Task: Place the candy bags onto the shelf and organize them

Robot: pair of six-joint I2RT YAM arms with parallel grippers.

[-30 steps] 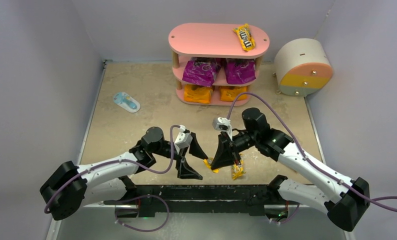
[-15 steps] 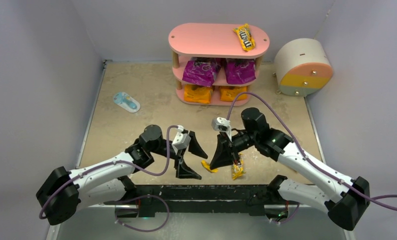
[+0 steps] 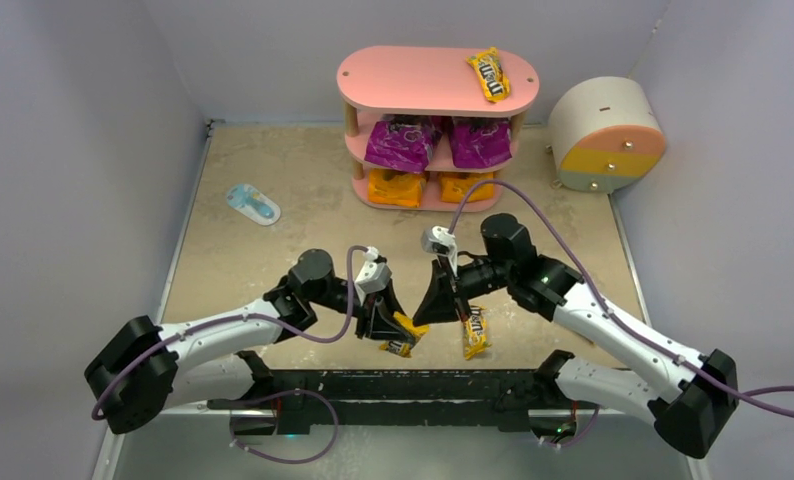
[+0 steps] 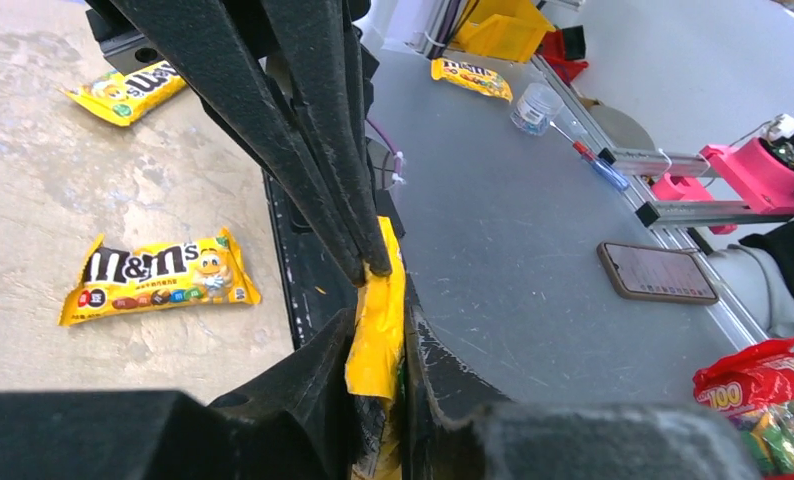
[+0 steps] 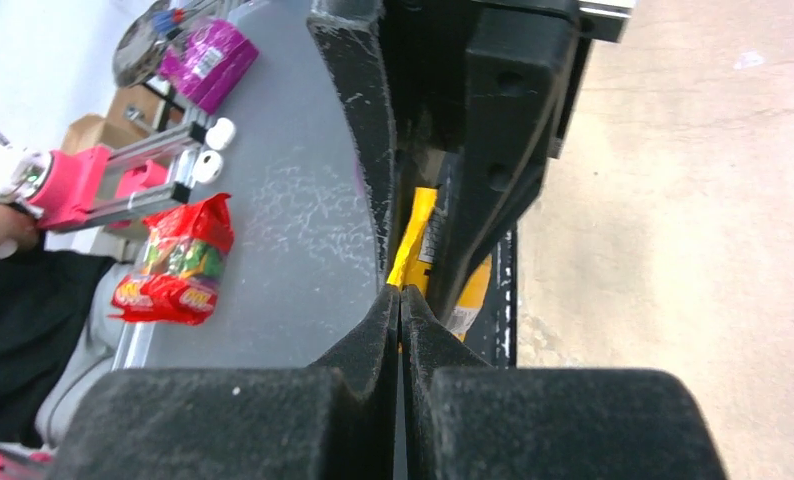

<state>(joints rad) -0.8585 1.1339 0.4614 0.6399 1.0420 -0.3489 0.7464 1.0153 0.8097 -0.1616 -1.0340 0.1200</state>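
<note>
**Yellow packet pinched from both sides, well in front of the shelf**

Beige, mottled table (image 3: 273, 170) fills the overhead view, walled in pale lilac. At its back stands the shelf (image 3: 423, 80), pink oval boards on short yellowish posts. A slim top packet (image 3: 488, 73) lies on the highest board. Two crinkly magenta bags (image 3: 398, 143) (image 3: 481, 142) sit on the middle board and two orange bags (image 3: 395, 187) (image 3: 465, 186) on the lowest. Well in front of the shelf, the left gripper (image 3: 391, 328) and right gripper (image 3: 420, 318) meet tip to tip at the held packet (image 3: 409, 326). A loose packet (image 3: 473, 333) lies flat there too, nearer the shelf's right end. A round cream drawer unit (image 3: 605, 135) stands right of the shelf, and a pale flat packet (image 3: 253, 204) lies left of it.

From the left wrist, the left jaws are clamped on the held packet's glossy yellow film, seen edge-on. The right gripper's tapered black fingers, closed, touch its upper edge. A face-up packet (image 4: 158, 280) lies on the beige.

From the right wrist, rough black pads press together, with yellow film emerging at their tips.
</note>
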